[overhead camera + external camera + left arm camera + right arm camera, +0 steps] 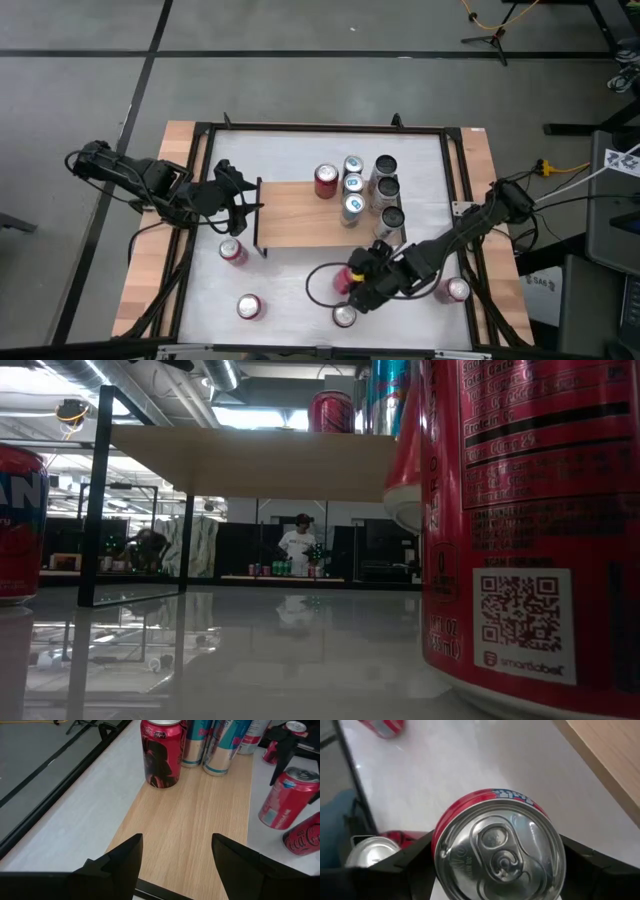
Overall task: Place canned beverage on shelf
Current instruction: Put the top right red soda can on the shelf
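The shelf (295, 225), a light wooden board on thin black legs, stands mid-table. On its right end stand a red can (326, 181) and several silver and dark cans (352, 186). My left gripper (240, 200) hovers open over the shelf's left end (190, 820), with nothing between its fingers. My right gripper (352, 282) is in front of the shelf's right end, shut on a red canned beverage (500, 850) with a silver top. In the low view the shelf (260, 460) spans the upper picture. My right gripper pinches the red can's side wall just under the top rim (439, 845), one finger (412, 857) on each side. The fingers come from above, slanting down. The can leans between them. Whether its base is clear of the table does not show.
Loose cans stand on the white tabletop: one (233, 251) by the shelf's left legs, one (249, 307) near the front, one (345, 316) just in front of my right gripper, one (455, 290) at the right. A black frame (205, 190) rims the table. A person (297, 545) stands far behind.
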`<action>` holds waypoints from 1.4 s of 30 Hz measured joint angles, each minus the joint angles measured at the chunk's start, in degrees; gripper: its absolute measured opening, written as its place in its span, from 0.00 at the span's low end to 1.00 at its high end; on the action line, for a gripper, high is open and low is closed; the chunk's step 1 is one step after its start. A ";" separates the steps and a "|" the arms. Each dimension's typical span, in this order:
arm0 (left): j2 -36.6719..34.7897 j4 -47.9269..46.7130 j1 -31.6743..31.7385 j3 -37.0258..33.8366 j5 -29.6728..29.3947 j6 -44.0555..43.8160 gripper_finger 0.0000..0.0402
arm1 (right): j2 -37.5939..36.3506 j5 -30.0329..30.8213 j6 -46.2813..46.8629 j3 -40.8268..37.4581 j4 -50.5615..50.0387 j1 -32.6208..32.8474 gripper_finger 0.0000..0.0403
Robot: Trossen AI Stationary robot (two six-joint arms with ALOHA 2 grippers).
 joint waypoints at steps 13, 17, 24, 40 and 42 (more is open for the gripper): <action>0.00 -0.01 0.00 0.00 -0.02 0.01 0.57 | 1.99 2.25 -2.98 0.05 -0.36 0.17 0.76; -0.02 0.00 0.00 -0.02 -0.04 0.02 0.57 | 4.14 0.27 -2.98 0.05 -0.32 0.17 0.76; -0.01 0.00 0.01 -0.01 -0.04 0.02 0.57 | 6.08 -0.13 -2.96 0.03 -0.22 0.17 0.76; 0.00 0.00 0.00 -0.02 -0.03 0.05 0.57 | 6.08 -2.21 -2.96 0.01 -0.14 0.17 0.76; -0.01 0.00 0.02 -0.02 -0.04 0.05 0.57 | 6.08 -2.23 -2.96 0.01 -0.14 0.17 0.76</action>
